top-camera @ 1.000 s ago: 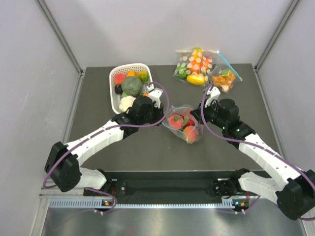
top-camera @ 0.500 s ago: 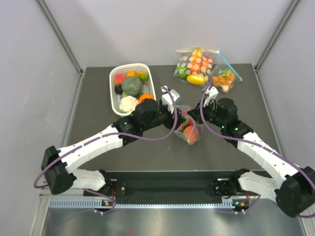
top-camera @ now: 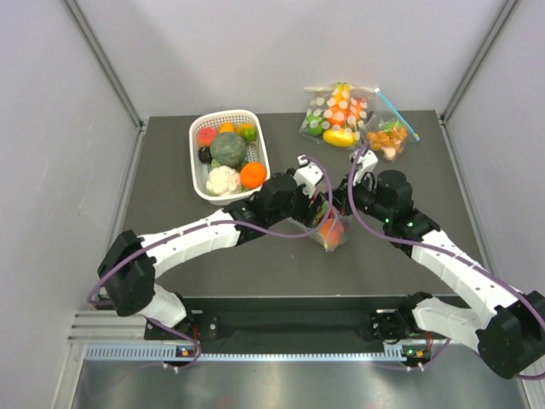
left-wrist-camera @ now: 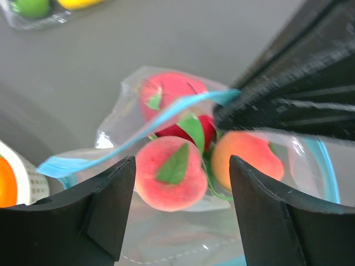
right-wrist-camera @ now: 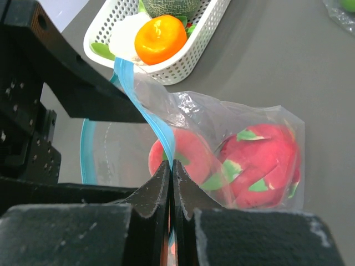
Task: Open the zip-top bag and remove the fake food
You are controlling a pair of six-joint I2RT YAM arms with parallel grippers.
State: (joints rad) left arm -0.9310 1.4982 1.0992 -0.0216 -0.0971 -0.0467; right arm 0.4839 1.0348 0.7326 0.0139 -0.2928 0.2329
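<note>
Just right of the white basket [top-camera: 194, 162], the zip-top bag [right-wrist-camera: 222, 116] lies with the left gripper [left-wrist-camera: 182, 166] spread wide and empty over its mouth, the right gripper [right-wrist-camera: 171, 172] pinched tight on its teal zip strip [right-wrist-camera: 143, 105], and the fake food [right-wrist-camera: 260, 160] inside.

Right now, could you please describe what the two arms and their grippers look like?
Both the left arm and right arm have white links, bulky black joints and looping purple cables. The fingers are matte black, flat-faced wedges.
</note>
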